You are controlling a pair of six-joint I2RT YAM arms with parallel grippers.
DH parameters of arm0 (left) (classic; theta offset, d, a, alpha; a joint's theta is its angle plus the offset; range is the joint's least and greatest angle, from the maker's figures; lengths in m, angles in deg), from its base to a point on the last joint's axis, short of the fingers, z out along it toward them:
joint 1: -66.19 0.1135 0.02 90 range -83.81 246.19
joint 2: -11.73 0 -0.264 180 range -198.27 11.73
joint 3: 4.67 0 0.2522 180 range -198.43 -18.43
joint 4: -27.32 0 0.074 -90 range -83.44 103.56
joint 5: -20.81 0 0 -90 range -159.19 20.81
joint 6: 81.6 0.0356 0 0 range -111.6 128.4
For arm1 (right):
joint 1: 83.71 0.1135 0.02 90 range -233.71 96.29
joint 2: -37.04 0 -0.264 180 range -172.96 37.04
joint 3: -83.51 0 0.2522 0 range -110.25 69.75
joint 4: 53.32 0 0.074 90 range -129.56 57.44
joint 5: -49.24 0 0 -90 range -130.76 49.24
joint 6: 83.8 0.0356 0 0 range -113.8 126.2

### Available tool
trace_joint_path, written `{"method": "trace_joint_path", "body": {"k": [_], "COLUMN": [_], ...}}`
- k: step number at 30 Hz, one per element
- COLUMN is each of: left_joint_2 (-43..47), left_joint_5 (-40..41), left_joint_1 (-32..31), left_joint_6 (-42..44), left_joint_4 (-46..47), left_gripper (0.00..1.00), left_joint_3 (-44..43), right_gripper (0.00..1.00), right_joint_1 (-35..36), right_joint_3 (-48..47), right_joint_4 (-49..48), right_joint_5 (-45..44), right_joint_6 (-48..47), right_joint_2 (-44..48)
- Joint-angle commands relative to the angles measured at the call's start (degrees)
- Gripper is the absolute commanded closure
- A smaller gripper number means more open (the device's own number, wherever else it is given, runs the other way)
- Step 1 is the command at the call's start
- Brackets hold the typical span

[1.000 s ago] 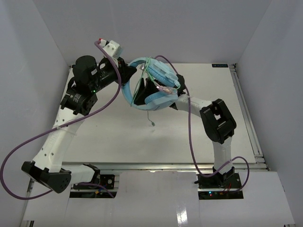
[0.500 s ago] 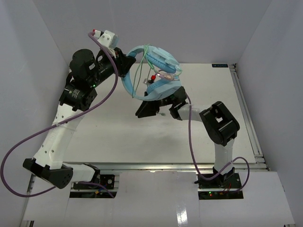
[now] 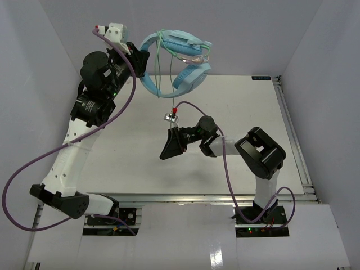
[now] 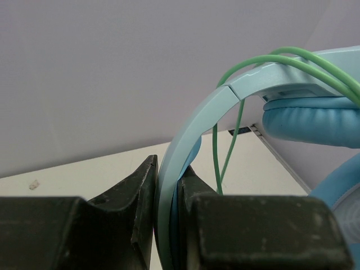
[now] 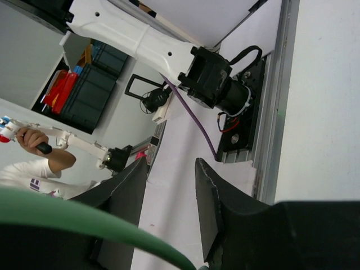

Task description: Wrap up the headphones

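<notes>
Change: headphones point(image 3: 188, 79) now sit higher and farther back than a second ago; the right gripper point(image 3: 169, 147) has dropped away from them, still well above the table point(image 3: 129, 152).
Position: headphones hang in the air near the back wall, well above the table, gripped at the headband point(image 4: 191, 129).
Left gripper point(image 3: 140, 63): clenched on the headband; in its wrist view the band is pinched between both fingers point(image 4: 132, 185).
Right gripper point(image 5: 171, 169): jaws apart with nothing between the tips; well apart from the headphones, aimed at the near left.
Cable point(image 3: 160, 73): green loops cross the headband and ear cups, and strands hang below the band point(image 4: 228, 146).
Cut off: in the left wrist view one ear cup point(image 4: 306, 121) runs past the right edge, and only a sliver of the second shows below it.
Hard to make out: the cable's free end cannot be traced in any view.
Blur: a green band point(image 5: 84, 216) crosses the lower left of the right wrist view, out of focus; whether it touches the right gripper cannot be told.
Obstruction: the left arm's purple cable point(image 3: 34, 169) loops wide past the table's left edge.
Background: right wrist view shows an arm base point(image 5: 214, 84), dark bins point(image 5: 84, 84) and a person's hand point(image 5: 31, 138) beyond the table.
</notes>
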Motion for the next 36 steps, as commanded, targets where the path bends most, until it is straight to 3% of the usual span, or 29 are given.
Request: {"method": "trace_joint_path", "body": {"k": [1, 5, 16, 27, 36], "left_joint_2": [0.98, 1.41, 1.49, 3.11, 6.4], "left_joint_5": [7.7, 9.98, 14.38, 15.89, 15.76], "left_joint_1": [0.17, 0.17, 0.17, 0.17, 0.17], "left_joint_6": [-0.6, 0.52, 1.73, -1.87, -2.39], "left_joint_4": [5.54, 7.51, 10.31, 17.85, 21.33], "left_gripper": [1.0, 1.0, 1.0, 1.0, 1.0], "left_joint_3": [-3.06, -1.51, 0.85, 4.36, 6.86], "right_gripper": [0.68, 0.9, 0.92, 0.92, 0.92], "right_joint_1": [0.6, 0.51, 1.21, 1.76, -5.81], "right_joint_3": [1.86, 3.46, 0.24, -4.75, -5.12], "right_joint_4": [-28.26, -12.28, 36.24, 54.98, 45.52], "right_joint_5": [-0.58, -1.19, -10.42, -17.75, -14.86], "right_joint_6": [-4.5, -18.98, -51.37, -54.46, -39.51], "right_joint_2": [5.29, 10.96, 20.83, 16.52, 13.72]}}
